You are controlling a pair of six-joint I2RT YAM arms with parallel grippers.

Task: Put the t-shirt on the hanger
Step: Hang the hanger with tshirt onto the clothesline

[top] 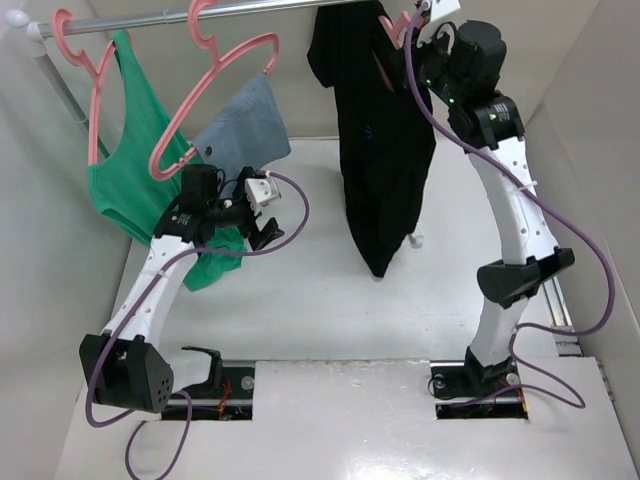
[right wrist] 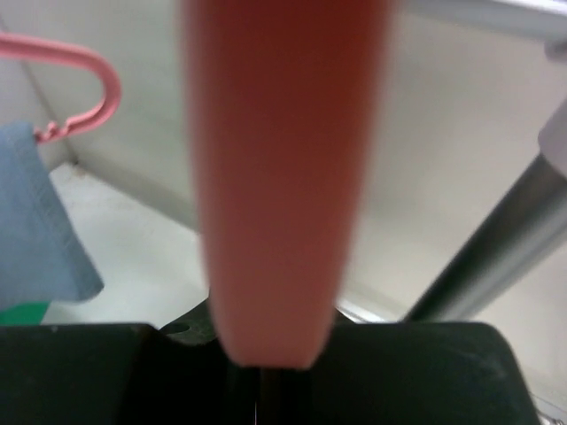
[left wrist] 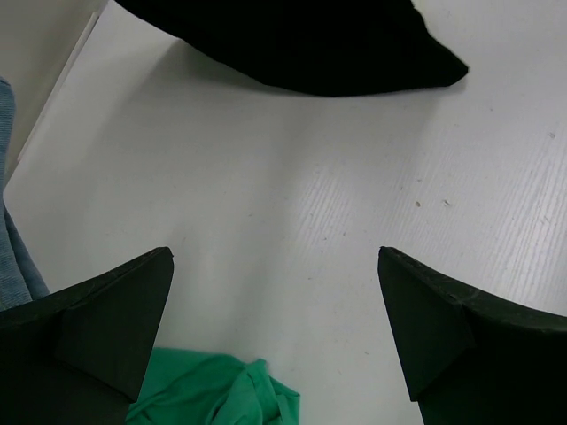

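Shirt (top: 375, 140) is already on the hanger (right wrist: 283, 177), dangling at back right just under the rail (top: 250, 10). R gripper (top: 418, 28) is clamped on the hanger. L gripper (left wrist: 275, 257) is well above the table, jaws wide, empty. Prob. last step: hook needs setting over the rail, then R lets go.

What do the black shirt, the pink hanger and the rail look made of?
The black t-shirt looks like soft matte cloth: it hangs in limp folds. The pink hanger seems to be smooth plastic, evenly coloured with a slight sheen. The rail looks like metal: grey and shiny.
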